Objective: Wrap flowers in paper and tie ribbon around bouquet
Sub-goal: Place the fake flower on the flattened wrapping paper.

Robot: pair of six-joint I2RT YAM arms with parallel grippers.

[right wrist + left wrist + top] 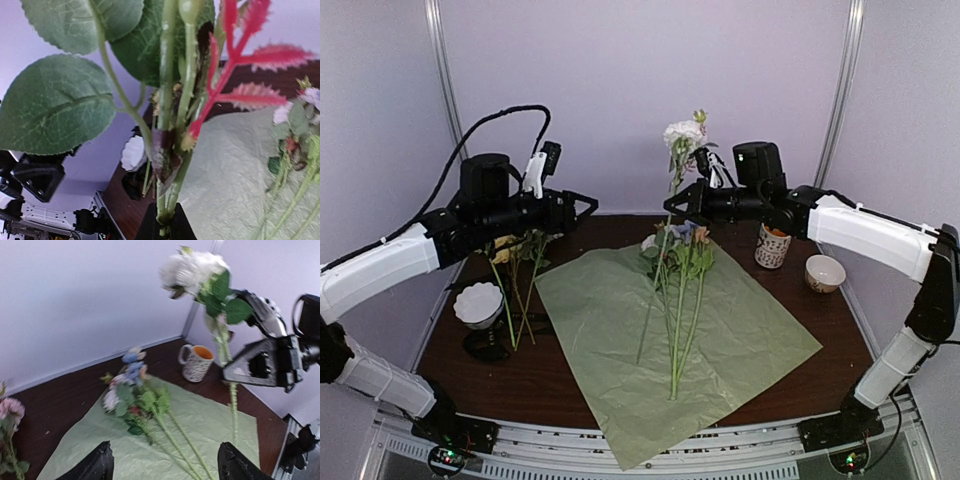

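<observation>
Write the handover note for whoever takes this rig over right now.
Left tool: open, empty, raised at the left.
Right tool: shut on a white-flowered stem, held upright above the paper's far edge.
Paper: spread flat at the centre. Several flowers lie on it, blossoms toward the far side. More flowers wait at the left, beside a white bowl.
Done: paper laid, some stems placed.
Left: lay down the held stem and likely the others, wrap, tie. No ribbon in view.

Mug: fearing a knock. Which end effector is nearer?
Right. The right end effector, holding a flower, is left of the mug; the left end effector is farther left.
</observation>
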